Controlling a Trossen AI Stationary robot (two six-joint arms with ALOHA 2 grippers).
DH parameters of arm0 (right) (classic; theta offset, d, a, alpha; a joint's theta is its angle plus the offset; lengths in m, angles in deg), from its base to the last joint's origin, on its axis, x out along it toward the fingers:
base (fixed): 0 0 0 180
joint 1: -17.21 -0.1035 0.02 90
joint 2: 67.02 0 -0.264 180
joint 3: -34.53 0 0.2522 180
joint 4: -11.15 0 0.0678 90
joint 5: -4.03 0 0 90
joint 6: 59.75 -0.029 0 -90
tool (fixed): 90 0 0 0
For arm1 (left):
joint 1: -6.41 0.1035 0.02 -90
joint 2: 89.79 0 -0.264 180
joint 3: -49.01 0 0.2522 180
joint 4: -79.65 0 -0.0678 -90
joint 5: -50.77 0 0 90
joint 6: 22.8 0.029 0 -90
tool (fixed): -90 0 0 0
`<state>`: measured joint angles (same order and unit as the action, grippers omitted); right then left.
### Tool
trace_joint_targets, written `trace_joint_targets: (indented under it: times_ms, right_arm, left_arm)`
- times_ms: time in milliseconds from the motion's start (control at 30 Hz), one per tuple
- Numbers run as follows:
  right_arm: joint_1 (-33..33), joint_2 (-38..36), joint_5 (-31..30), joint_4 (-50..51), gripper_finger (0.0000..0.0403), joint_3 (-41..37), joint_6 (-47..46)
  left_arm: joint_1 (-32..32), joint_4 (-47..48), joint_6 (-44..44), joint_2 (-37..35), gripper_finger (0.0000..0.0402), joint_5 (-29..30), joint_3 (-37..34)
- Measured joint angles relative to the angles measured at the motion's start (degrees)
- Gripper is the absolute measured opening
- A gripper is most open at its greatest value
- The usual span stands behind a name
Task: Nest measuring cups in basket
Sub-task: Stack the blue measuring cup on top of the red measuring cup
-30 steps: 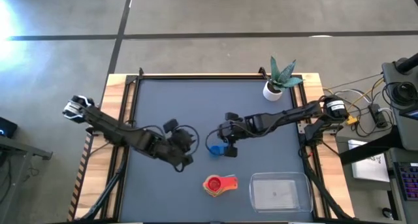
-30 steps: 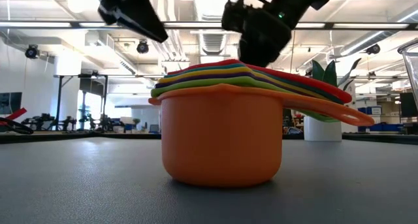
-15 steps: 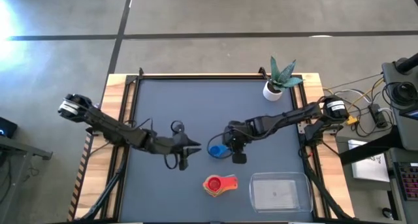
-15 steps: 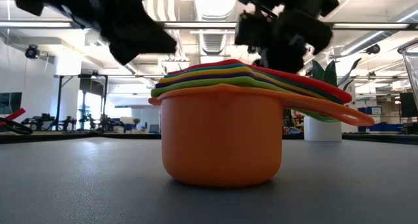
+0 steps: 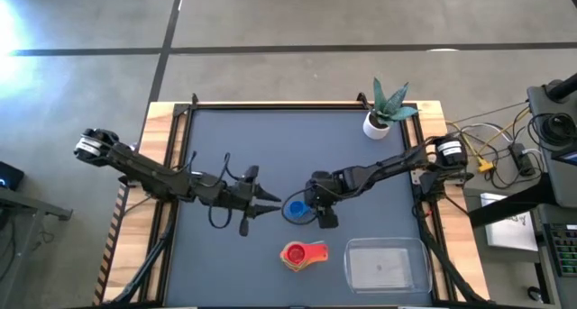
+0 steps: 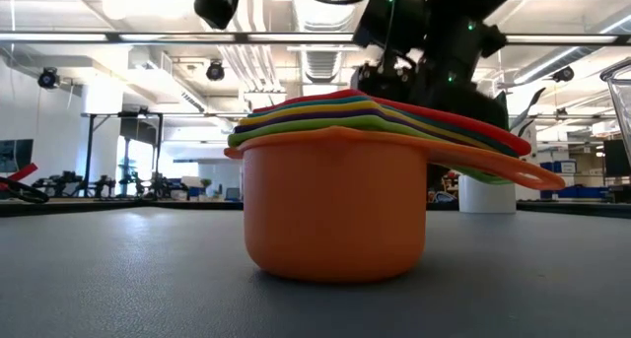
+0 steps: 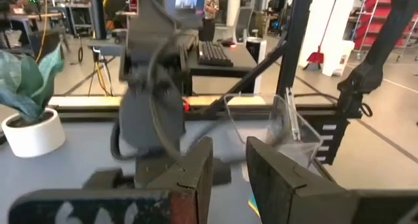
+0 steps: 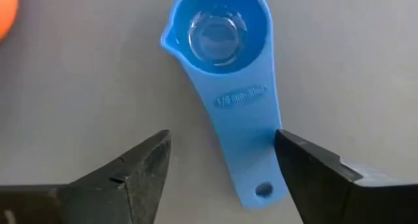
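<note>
A small blue measuring cup [image 8: 225, 54] lies upright on the dark table mat [image 5: 225, 147], also in the high view [image 5: 295, 209]. My right gripper [image 8: 222, 142] is open above it, pointing down, one finger on each side of its flat handle [image 8: 251, 139]. It shows in the high view [image 5: 315, 210] too. The other cups stand nested, red on top, orange outermost [image 5: 301, 254] [image 6: 335, 205], on the mat next to the clear basket [image 5: 386, 264]. My left gripper [image 5: 269, 199] [image 7: 228, 172] hovers level left of the blue cup, open by a narrow gap and empty. My right gripper has one fingertip [image 8: 294, 152] right beside the edge of the blue cup's handle [image 8: 271, 136]. I cannot tell whether it touches. The other fingertip [image 8: 147, 155] stands clear of it. The cup rests flat on the mat.
A small white pot with a green plant [image 5: 379, 118] stands at the far right of the mat. The clear basket sits at the near right corner, with nothing in it. A wooden frame [image 5: 162, 165] borders the table. Cables [image 5: 505, 151] lie off its right side.
My right gripper has moved toward the table's near edge and down over the blue cup, which has stayed on the mat. My left gripper has swung round and now points level toward the table's right edge, close to the blue cup.
</note>
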<state>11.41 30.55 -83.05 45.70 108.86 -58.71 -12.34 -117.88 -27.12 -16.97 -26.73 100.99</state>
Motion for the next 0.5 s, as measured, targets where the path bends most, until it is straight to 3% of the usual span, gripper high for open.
trace_joint_targets:
  times_ms: [200,500]
  right_arm:
    - [1.0,3.2,0.0,-3.9,0.0283,0.0,1.2]
    - [2.3,3.8,0.3,-4.6,0.0279,0.1,1.2]
  left_arm:
    - [0.0,0.2,-0.5,0.0,0.0076,-0.1,-0.1]
    - [0.0,2.0,-0.9,0.3,0.0076,-1.6,0.2]
